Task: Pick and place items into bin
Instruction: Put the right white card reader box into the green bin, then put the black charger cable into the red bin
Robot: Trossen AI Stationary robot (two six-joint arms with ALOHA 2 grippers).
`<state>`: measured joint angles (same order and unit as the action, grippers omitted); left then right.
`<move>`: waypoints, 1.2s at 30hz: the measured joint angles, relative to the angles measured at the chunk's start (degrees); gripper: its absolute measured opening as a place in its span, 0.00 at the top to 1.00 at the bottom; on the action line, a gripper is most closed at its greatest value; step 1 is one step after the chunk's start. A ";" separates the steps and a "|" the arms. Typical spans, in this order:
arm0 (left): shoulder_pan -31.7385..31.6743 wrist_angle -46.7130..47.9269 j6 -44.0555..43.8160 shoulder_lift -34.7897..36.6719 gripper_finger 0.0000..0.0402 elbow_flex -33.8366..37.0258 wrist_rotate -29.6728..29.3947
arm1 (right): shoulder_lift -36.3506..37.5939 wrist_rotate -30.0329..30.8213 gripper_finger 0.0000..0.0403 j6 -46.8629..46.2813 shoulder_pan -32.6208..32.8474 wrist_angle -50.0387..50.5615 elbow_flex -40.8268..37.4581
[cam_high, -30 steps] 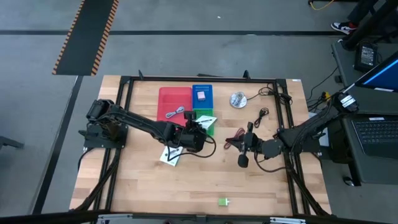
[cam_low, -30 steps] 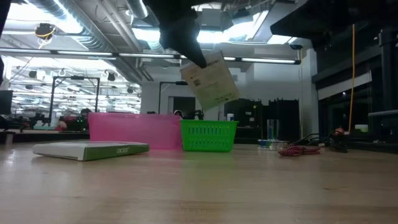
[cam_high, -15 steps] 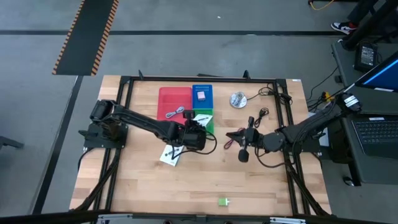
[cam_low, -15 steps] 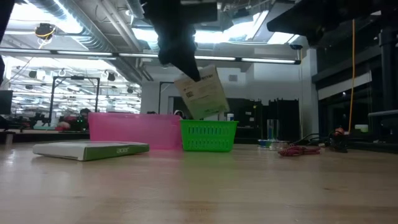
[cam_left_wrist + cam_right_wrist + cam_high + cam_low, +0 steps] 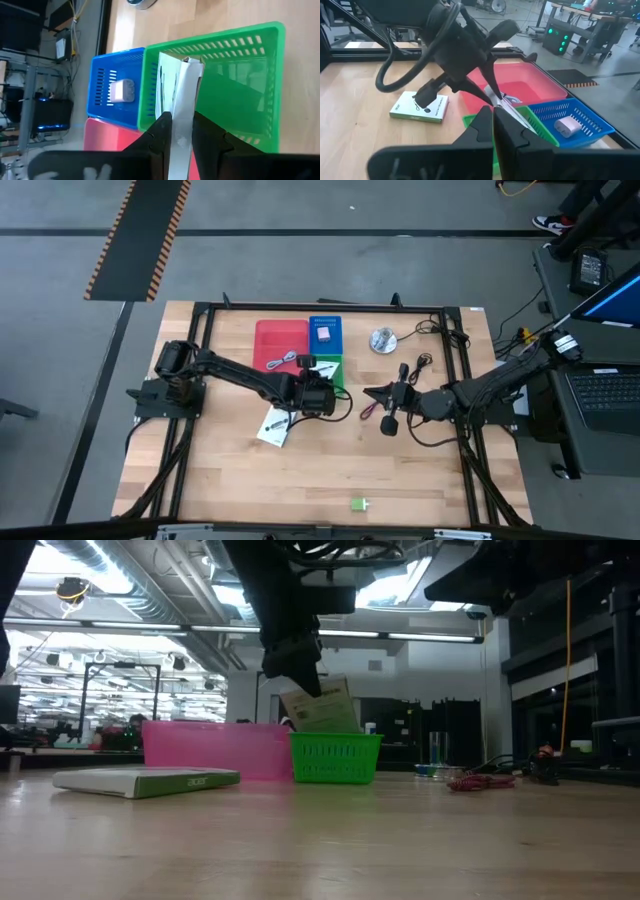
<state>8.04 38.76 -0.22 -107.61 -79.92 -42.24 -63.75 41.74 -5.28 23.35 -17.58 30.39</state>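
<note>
- The left gripper (image 5: pixel 181 131) hangs over the green basket (image 5: pixel 260 65), fingers pinched on a white card (image 5: pixel 179 100) dipping inside
- The right gripper (image 5: pixel 391 402), fingers closed and empty, hovers above the tabletop (image 5: pixel 420 480) beside dark red cables (image 5: pixel 372 408)

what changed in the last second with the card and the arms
The left claw, shut on the white card, carried it lower until it dips into the green basket. The right claw drifted slightly toward the back above the table. The pink bin, blue basket and boxed item stayed put.
</note>
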 joint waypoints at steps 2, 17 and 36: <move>-0.01 0.00 -0.03 0.00 0.86 0.00 1.08 | 0.00 0.00 1.00 0.10 0.00 0.02 0.00; 0.00 -2.82 -0.72 0.00 0.81 0.00 4.98 | 0.00 0.00 1.00 1.09 0.00 0.07 0.00; -0.73 -4.90 -2.18 0.09 0.70 0.00 16.19 | -0.02 0.00 1.00 1.29 0.00 0.07 0.00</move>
<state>7.31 33.87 -2.40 -107.53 -79.92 -26.04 -63.77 41.74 -3.99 23.35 -17.52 30.39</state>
